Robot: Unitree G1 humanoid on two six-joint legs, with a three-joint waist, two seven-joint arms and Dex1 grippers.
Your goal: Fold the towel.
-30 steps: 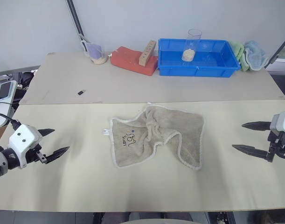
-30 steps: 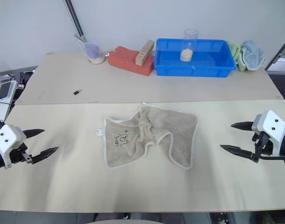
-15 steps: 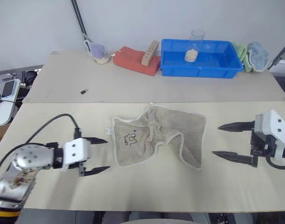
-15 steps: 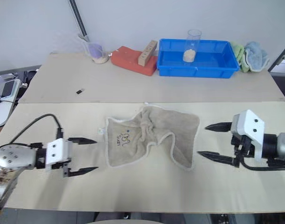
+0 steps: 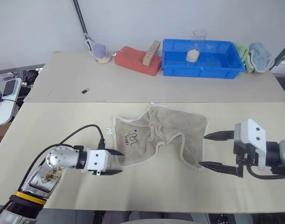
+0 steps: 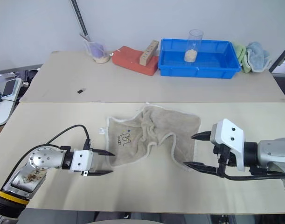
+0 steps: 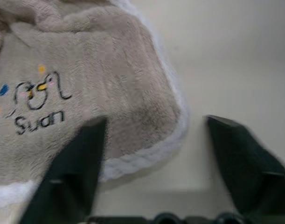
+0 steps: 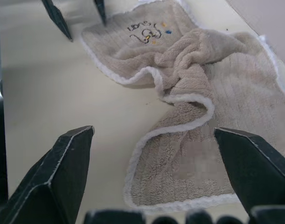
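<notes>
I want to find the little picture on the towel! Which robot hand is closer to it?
The left. The left gripper sits at the towel corner just below the embroidered logo. The right gripper is at the towel's opposite edge, far from it.

The crumpled towel [image 5: 158,137] lies mid-worktop [image 5: 63,93], the left gripper [image 5: 115,162] straddling its near-left corner, the right gripper [image 5: 212,150] spread at its right edge.

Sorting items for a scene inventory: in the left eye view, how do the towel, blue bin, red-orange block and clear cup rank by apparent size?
1. Towel
2. Blue bin, though it sits farther back, so the gap is unsure
3. Red-orange block
4. Clear cup
</notes>
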